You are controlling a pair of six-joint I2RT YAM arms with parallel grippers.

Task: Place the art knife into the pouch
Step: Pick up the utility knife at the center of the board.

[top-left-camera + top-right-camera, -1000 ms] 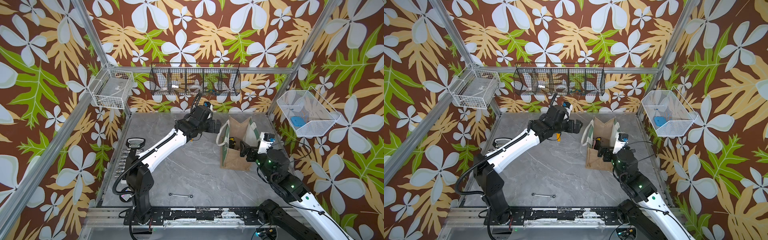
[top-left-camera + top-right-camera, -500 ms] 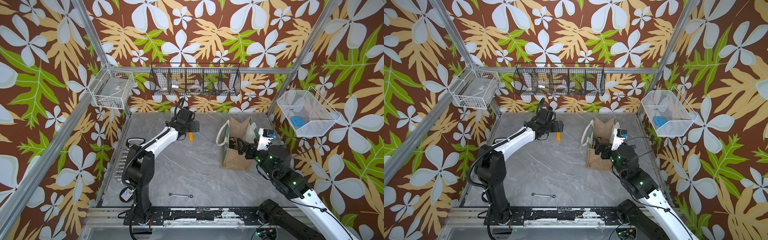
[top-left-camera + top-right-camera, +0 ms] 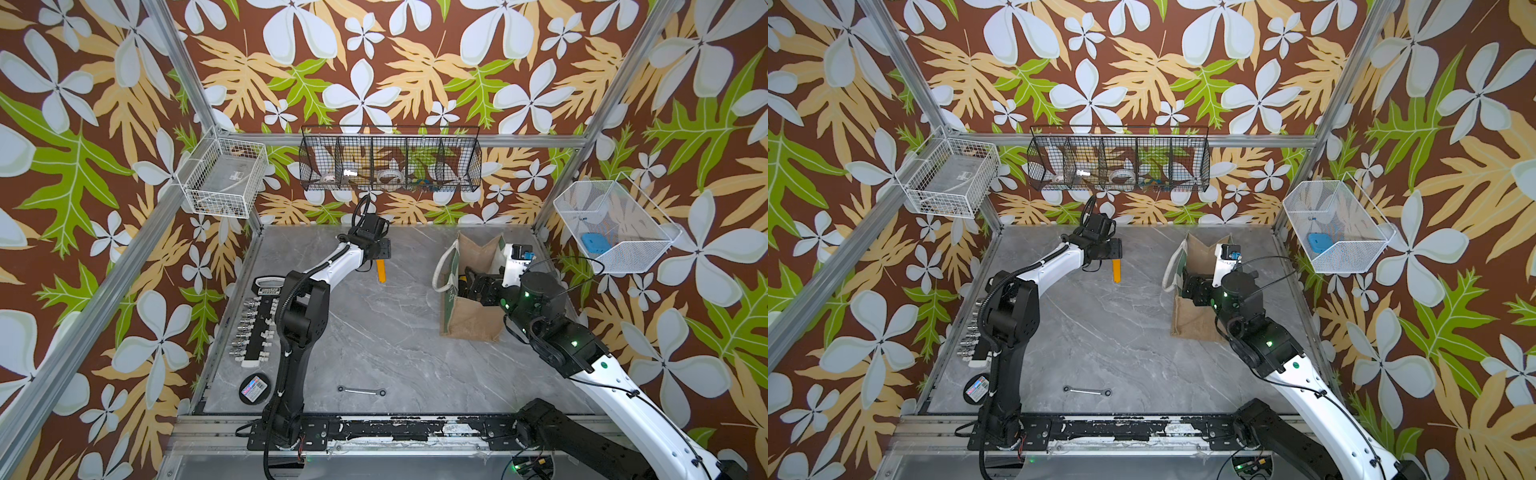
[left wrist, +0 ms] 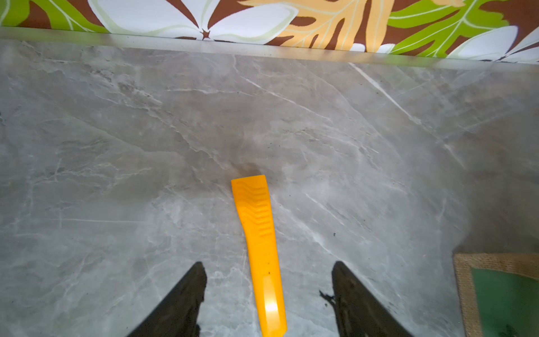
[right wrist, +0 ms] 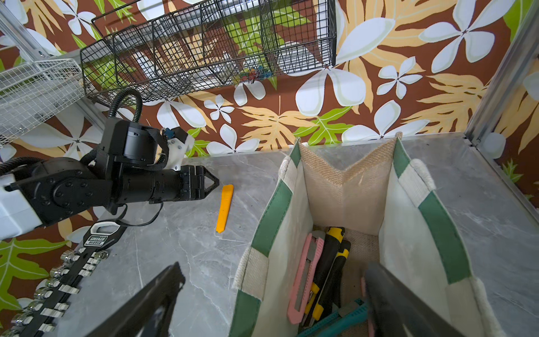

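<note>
The art knife (image 3: pixel 380 271) (image 3: pixel 1116 270) is a flat orange-yellow piece lying on the grey marble table, left of the pouch. My left gripper (image 4: pixel 269 264) (image 3: pixel 380 249) is over its far end, open, with one finger on each side of the knife (image 4: pixel 259 242) and neither touching it. The pouch (image 3: pixel 465 320) (image 3: pixel 1192 320) stands upright at the right, tan jute with green-and-white lining (image 5: pixel 274 216). My right gripper (image 5: pixel 273 267) (image 3: pixel 469 282) is open above the pouch's mouth. Several cutters (image 5: pixel 303 280) lie in the pouch bottom.
A socket rail (image 3: pixel 257 320) and a round black tin (image 3: pixel 254 388) lie along the left edge. A small wrench (image 3: pixel 361 390) lies near the front. Wire baskets hang on the left wall (image 3: pixel 224 178), back wall (image 3: pixel 390 160) and right wall (image 3: pixel 611 224).
My left gripper swung left, away from the pouch, came down over the knife, and its jaws narrowed. My right gripper shifted slightly at the pouch rim.
</note>
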